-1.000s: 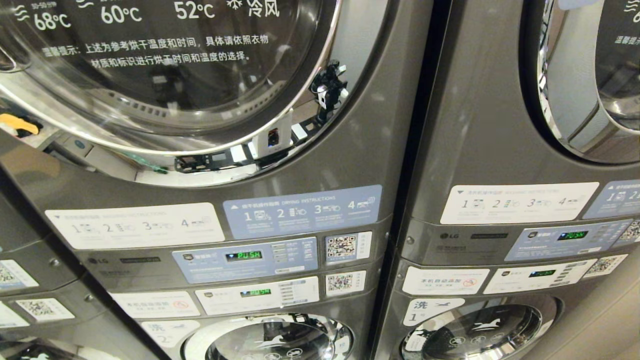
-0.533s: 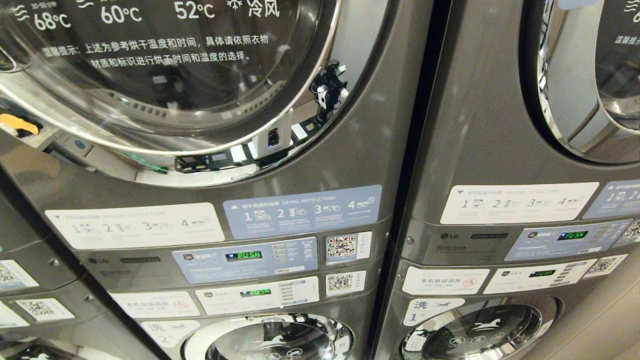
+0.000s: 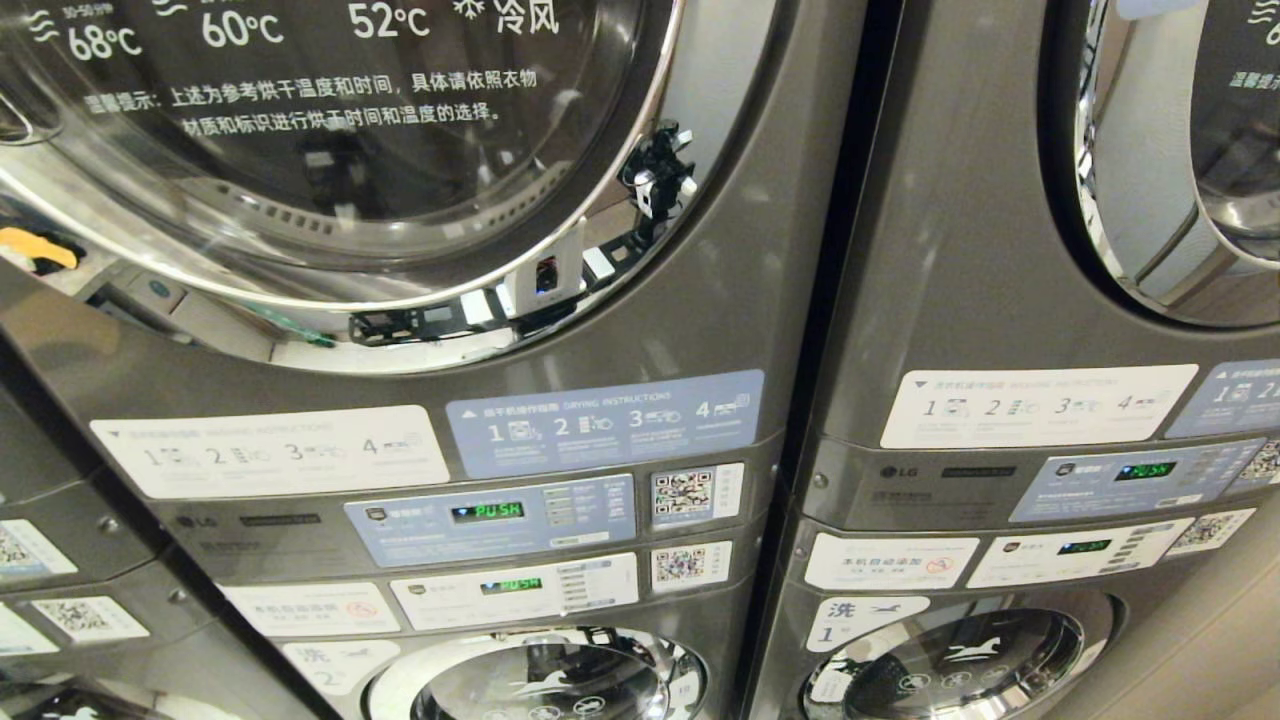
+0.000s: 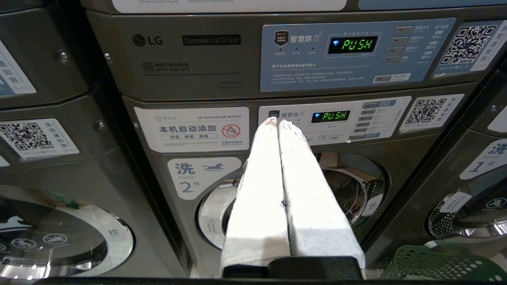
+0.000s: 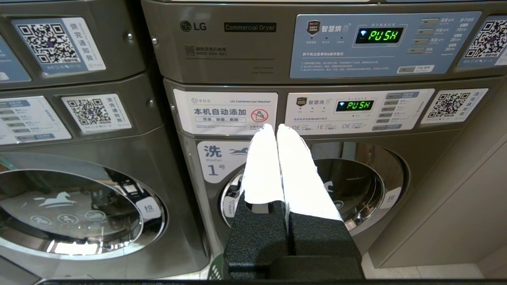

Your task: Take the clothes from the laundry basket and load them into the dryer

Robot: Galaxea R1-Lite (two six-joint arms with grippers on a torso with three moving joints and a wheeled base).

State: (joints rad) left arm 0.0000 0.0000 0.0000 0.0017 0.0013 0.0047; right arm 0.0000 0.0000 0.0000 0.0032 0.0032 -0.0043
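left dryer (image 3: pixel 400 180): big round glass door up top in my head view, closed, with white temperature text printed on it. Fills the left half of what I see.
left control panels (image 3: pixel 490 520): 2 strips stacked under that door, both displays glowing green PUSH, QR stickers (image 3: pixel 684 493) just to the right of them.
left washer door (image 3: pixel 535 680): only the top of the round window pokes in at the bottom edge.
right machine stack (image 3: pixel 1000 250): same grey model right beside the first, a dark seam between them, its own round door cut off at the top right corner.
right control panels (image 3: pixel 1130 480): again 2 strips with green displays, and another washer door (image 3: pixel 950 655) below.
my left gripper (image 4: pixel 277 123): not in the head view at all, but my left wrist camera shows it hanging in front of washer number 2, white-wrapped fingers (image 4: pixel 261 178) pressed together, nothing between them.
laundry basket (image 4: pixel 435 265): green, holey walls, sitting low in the corner of the left wrist view, in front of the machines. Can't see any clothes in the bit that shows.
my right gripper (image 5: pixel 276 127): pointing at washer number 1, fingers (image 5: pixel 263 166) closed tight on nothing, tips just about touching.
wall (image 5: pixel 455 198): plain beige panel right next to that last machine.
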